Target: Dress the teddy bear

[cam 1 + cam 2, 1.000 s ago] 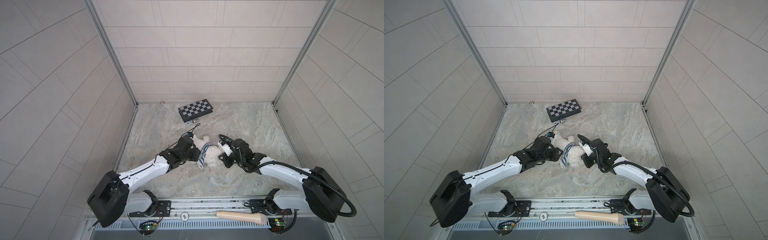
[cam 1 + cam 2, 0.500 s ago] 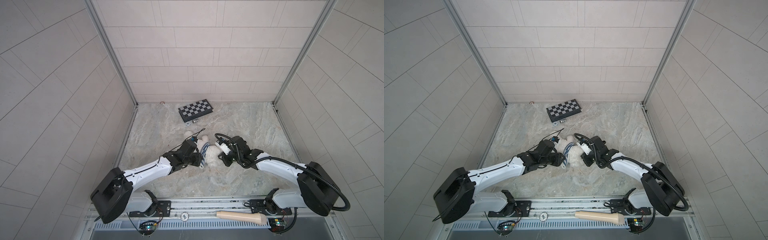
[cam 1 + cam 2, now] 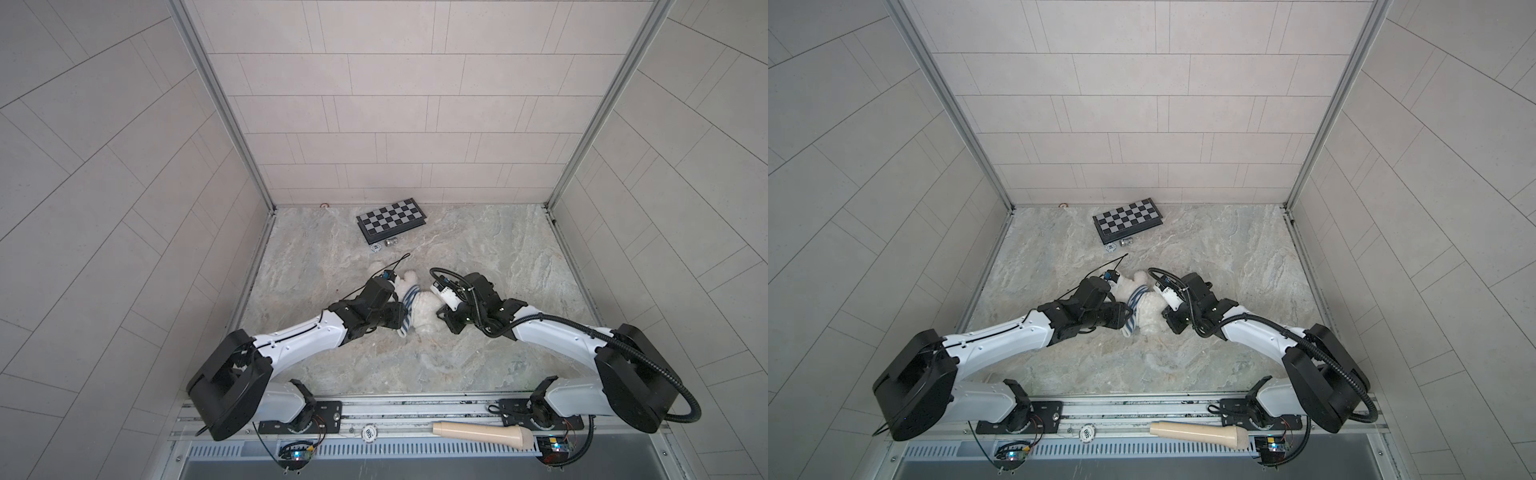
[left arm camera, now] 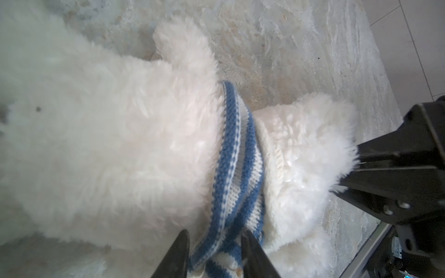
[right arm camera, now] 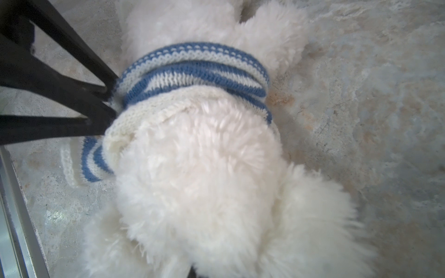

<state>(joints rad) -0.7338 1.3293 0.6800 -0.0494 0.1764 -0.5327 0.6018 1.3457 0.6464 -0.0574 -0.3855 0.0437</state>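
Left claw: the left claw (image 4: pixel 214 237) sits low at the left flank of the teddy bear (image 3: pixel 424 320). Its fingers (image 4: pixel 179 255) stand a little apart with a fold of the striped shirt (image 4: pixel 237 149) between them. I cannot tell whether they pinch the fold or only straddle it.
Shirt: it is bunched into a thick ring round the bear's middle. A loose end trails onto the table (image 3: pixel 478 257) toward the front rail.
Teddy bear: it lies flat mid-table, between the two claws and touching both. In both top views its long axis slants from far-left to near-right. The fur hides which end is the head.
Key relation: the ring lies crosswise to that axis, right at the left claw's tips. I judge any pull has to run along the axis, or the knit will only roll tighter.
Right claw: the right claw (image 4: pixel 348 169) is closed narrow, with its tips pressed into the fur at the bear's right end. Whether a tuft is caught I cannot say, but it reads as the anchor.
Nearer arm: the left is nearer the shirt, the right nearer the body.
In the way: a stubby limb (image 4: pixel 185 48) juts out just beside the ring and looks likely to snag the knit.
Around: two small pieces (image 3: pixel 383 245) and a chessboard (image 3: pixel 392 219) sit near the back wall, well apart from the bear. A beige handle (image 3: pixel 482 434) lies on the front rail, off the working line.
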